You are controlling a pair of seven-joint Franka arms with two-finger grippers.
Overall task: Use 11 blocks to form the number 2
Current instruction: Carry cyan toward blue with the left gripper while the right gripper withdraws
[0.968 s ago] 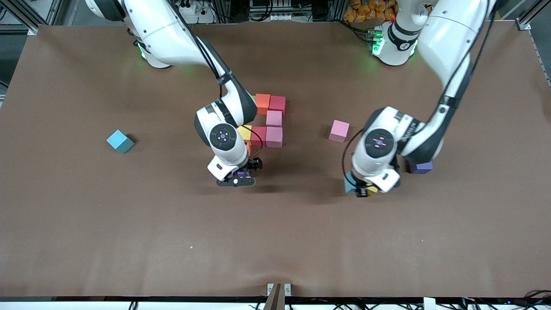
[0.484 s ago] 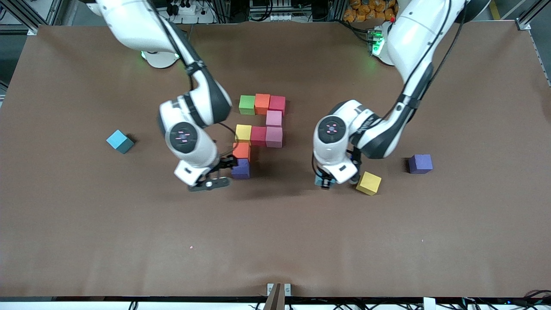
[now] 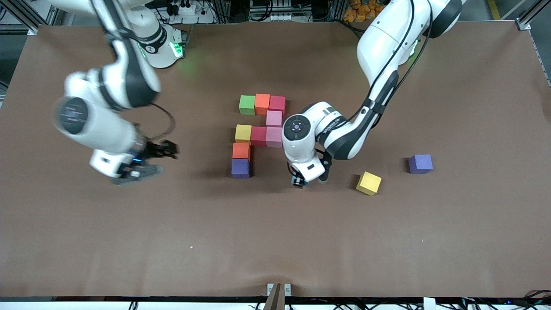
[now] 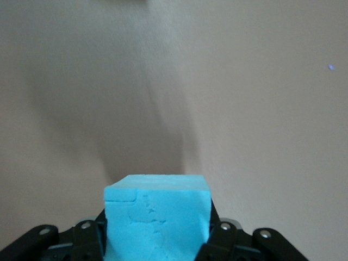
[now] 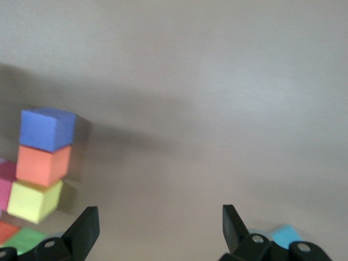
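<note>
The blue cube (image 4: 156, 217) sits pinched between the fingers of the left hand (image 3: 298, 181), which is still more than half open around it. In the left wrist view its faces look square to the fingers. A cube has no long axis, so only that squareness matters when it is set down.

The hand holds it over bare worktop (image 3: 301, 241), between the digit (image 3: 258, 136) and a loose yellow cube (image 3: 368, 183). Nine cubes of the digit are laid. Its long axis runs from the top row, toward the arm bases, down to the purple cube (image 3: 240, 168) nearest the front camera.

The bottom row likely wants two more cubes, laid crosswise to that axis. The gap lies between the purple cube and the left hand, level with the hand. I judge a short sideways carry toward the right arm's end, then a lowering, would place it. The left hand is much the nearer.

The right hand (image 3: 150, 161) hangs wide open and empty, well clear toward its own end. A second purple cube (image 3: 420, 163) lies loose past the yellow one.
</note>
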